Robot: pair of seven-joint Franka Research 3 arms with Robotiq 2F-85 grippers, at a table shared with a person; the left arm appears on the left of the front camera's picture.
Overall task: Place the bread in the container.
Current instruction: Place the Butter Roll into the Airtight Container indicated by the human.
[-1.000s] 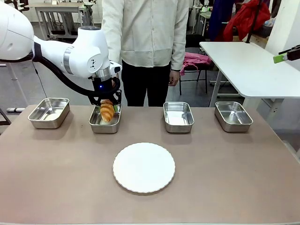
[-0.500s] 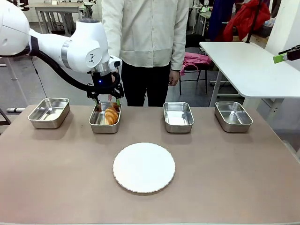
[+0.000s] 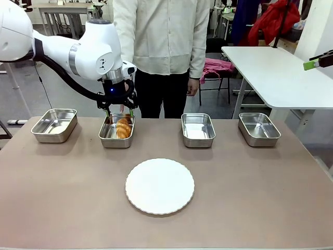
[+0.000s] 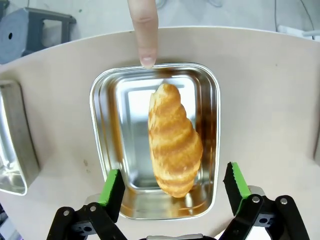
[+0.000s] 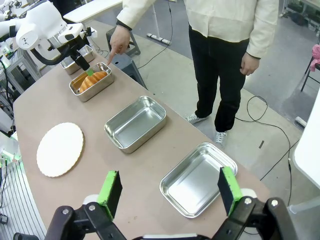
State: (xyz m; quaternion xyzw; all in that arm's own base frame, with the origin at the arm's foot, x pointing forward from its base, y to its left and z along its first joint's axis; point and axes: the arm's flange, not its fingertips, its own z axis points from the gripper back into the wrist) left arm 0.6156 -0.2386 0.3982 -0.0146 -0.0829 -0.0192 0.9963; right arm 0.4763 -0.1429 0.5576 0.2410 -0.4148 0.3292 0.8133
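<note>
Broadly, the table (image 3: pixel 62 208) is a flat matte tan slab w/ a rounded far edge. Left arm (image 3: pixel 67 54), glossy white, bulky joints, comes in from the left and bends down at the wrist so the left gripper (image 3: pixel 118 110) hangs just above the second tray from the left, fingers pointing down. Person (image 3: pixel 161 36) stands at the far side in a cream shirt, one hand (image 5: pixel 119 42) down w/ its index fingertip at that tray's far rim. Plate (image 3: pixel 159 186) is round, white, scalloped edge, sits mid-table, well apart from the trays. Four steel trays in a row along the far side, rectangular, rounded corners, rolled rims, mirror-shiny. The container (image 4: pixel 102 130) is that second one. Bread (image 4: pixel 172 142) lies inside it, lengthwise, right of centre, touching the floor: golden-brown croissant, ridged glossy crust, tapered ends. Left gripper's green pads (image 4: pixel 112 187) stand wide apart, either side of the near rim, clear of the bread, nothing held. Right gripper (image 5: pixel 170 192) sits high over the table's other end, jaws spread wide, empty.
</note>
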